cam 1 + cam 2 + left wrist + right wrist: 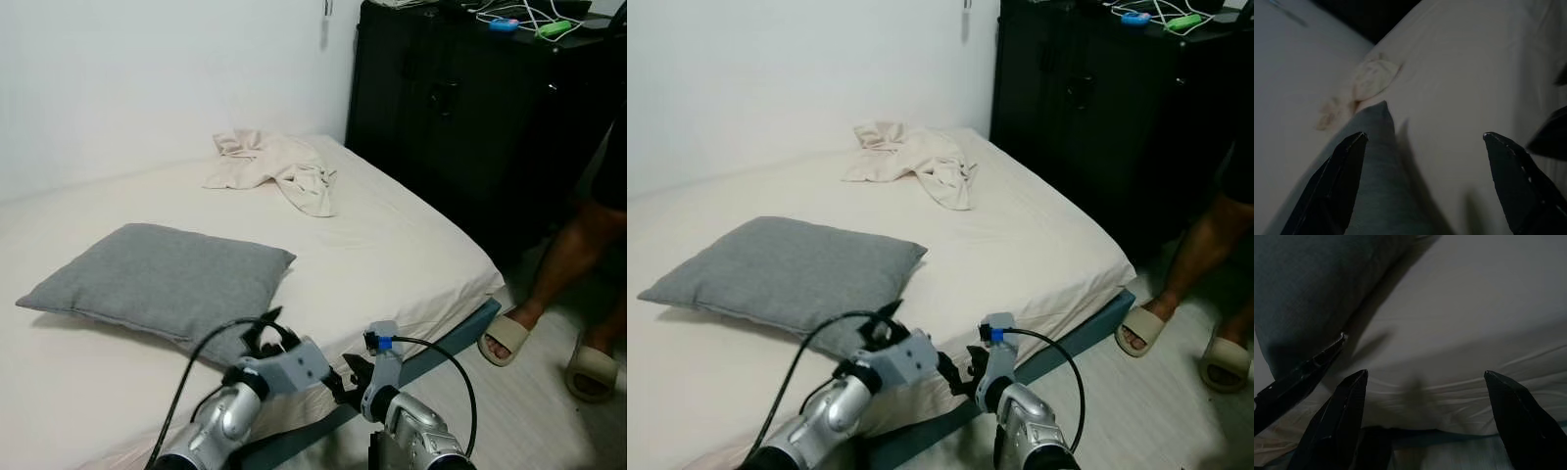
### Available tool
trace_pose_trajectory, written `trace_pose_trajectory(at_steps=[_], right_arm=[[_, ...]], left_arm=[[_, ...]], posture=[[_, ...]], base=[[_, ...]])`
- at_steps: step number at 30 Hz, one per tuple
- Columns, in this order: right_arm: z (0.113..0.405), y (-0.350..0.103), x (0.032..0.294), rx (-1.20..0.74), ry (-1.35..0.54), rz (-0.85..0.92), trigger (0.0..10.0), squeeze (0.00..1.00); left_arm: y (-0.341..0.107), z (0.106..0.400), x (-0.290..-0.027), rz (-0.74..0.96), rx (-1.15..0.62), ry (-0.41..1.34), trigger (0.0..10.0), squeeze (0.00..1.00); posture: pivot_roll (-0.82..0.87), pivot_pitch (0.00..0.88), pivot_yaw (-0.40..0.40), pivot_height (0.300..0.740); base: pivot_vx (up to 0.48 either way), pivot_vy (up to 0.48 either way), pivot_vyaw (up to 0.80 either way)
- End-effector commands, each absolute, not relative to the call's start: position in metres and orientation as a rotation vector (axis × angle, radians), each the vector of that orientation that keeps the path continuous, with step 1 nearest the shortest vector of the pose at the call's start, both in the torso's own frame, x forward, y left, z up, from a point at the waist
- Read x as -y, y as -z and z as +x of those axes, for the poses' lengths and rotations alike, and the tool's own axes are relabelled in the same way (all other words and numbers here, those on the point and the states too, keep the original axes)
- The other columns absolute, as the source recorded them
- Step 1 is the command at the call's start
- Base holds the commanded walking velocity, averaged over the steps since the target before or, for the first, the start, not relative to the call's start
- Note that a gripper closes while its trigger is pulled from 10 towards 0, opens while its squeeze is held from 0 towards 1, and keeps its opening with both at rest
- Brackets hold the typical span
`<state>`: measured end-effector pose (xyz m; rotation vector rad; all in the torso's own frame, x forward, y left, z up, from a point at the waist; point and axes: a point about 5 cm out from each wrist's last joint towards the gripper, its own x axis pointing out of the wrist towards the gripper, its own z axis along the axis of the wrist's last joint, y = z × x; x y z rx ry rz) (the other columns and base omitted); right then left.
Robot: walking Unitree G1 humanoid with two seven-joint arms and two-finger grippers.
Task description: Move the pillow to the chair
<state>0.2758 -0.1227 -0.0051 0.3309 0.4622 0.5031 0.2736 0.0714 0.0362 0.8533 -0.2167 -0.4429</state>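
Note:
A grey pillow lies flat on the bed's cream sheet, toward its near left side. My left gripper hovers at the pillow's near corner, over the bed's front edge. In the left wrist view it is open, with the pillow's corner lying between the spread fingers. My right gripper is just to the right of the left one, low at the bed's edge. It is open and empty, facing the sheet with the pillow off to one side.
A crumpled beige cloth lies at the far end of the bed. A tall black cabinet stands to the right. A person's legs in slippers stand on the floor by the bed's right corner.

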Motion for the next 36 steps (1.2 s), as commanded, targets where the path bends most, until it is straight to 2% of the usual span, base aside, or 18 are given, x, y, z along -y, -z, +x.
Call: trace_pose_trajectory(at_steps=[1, 2, 3, 7, 10, 14, 17, 19, 26, 33, 34, 35, 36], right_arm=[[0.272, 0.009, 0.123, -0.48, -0.5, 0.347, 10.0, 0.0], [0.272, 0.009, 0.123, -0.48, -0.5, 0.347, 10.0, 0.0], [0.272, 0.008, 0.123, -0.479, -0.499, 0.348, 10.0, 0.0], [0.273, 0.008, 0.122, -0.478, -0.503, 0.346, 10.0, 0.0], [0.273, 0.007, 0.122, -0.477, -0.504, 0.346, 10.0, 0.0], [0.277, 0.003, 0.12, -0.462, -0.507, 0.348, 10.0, 0.0], [0.278, 0.002, 0.12, -0.46, -0.506, 0.349, 10.0, 0.0], [0.279, 0.001, 0.119, -0.453, -0.507, 0.348, 10.0, 0.0], [0.281, -0.001, 0.118, -0.442, -0.506, 0.351, 10.0, 0.0], [0.283, -0.004, 0.116, -0.436, -0.509, 0.351, 10.0, 0.0], [0.284, -0.004, 0.116, -0.435, -0.509, 0.349, 10.0, 0.0], [0.284, -0.004, 0.116, -0.435, -0.509, 0.349, 10.0, 0.0], [0.284, -0.004, 0.116, -0.434, -0.509, 0.348, 10.0, 0.0]], left_arm=[[-0.032, 0.273, -0.08, 0.958, 0.231, 0.398, 10.0, 0.0], [-0.032, 0.273, -0.08, 0.958, 0.231, 0.398, 10.0, 0.0], [-0.03, 0.277, -0.082, 1.069, 0.25, 0.353, 10.0, 0.0], [-0.023, 0.28, -0.084, 1.188, 0.229, 0.32, 10.0, 0.0], [-0.02, 0.28, -0.083, 1.223, 0.219, 0.328, 10.0, 0.0], [-0.002, 0.273, -0.083, 1.379, 0.159, 0.366, 10.0, 0.0], [-0.001, 0.273, -0.084, 1.388, 0.151, 0.363, 10.0, 0.0], [0.002, 0.275, -0.095, 1.456, 0.106, 0.319, 10.0, 0.0], [0.001, 0.283, -0.117, 1.476, 0.011, 0.234, 10.0, 0.0], [0.001, 0.286, -0.124, 1.459, -0.036, 0.203, 10.0, 0.0], [0.001, 0.286, -0.124, 1.452, -0.047, 0.201, 4.1, 0.0], [0.001, 0.286, -0.124, 1.452, -0.047, 0.201, 4.1, 0.0], [0.002, 0.286, -0.124, 1.439, -0.06, 0.198, 0.0, 0.0]], posture=[[-0.03, 0.085, -0.015, 0.583], [-0.03, 0.085, -0.015, 0.583], [-0.04, 0.085, -0.016, 0.583], [-0.04, 0.086, -0.016, 0.583], [-0.04, 0.086, -0.017, 0.583], [-0.04, 0.084, -0.018, 0.583], [-0.04, 0.084, -0.018, 0.583], [-0.05, 0.084, -0.015, 0.583], [-0.05, 0.081, -0.013, 0.583], [-0.04, 0.078, -0.016, 0.583], [-0.04, 0.075, -0.016, 0.583], [-0.04, 0.075, -0.016, 0.583], [-0.04, 0.075, -0.016, 0.583]], base=[[0.0, 0.0, 0.0], [0.0, 0.0, 0.0], [0.0, 0.0, 0.0], [0.0, 0.0, 0.0], [0.0, 0.0, 0.0], [0.0, 0.0, 0.0], [0.0, 0.0, 0.0], [0.0, 0.0, 0.0], [0.0, 0.0, 0.0], [0.0, 0.0, 0.0], [0.0, 0.0, 0.0], [0.0, 0.0, 0.0], [0.0, 0.0, 0.0]])
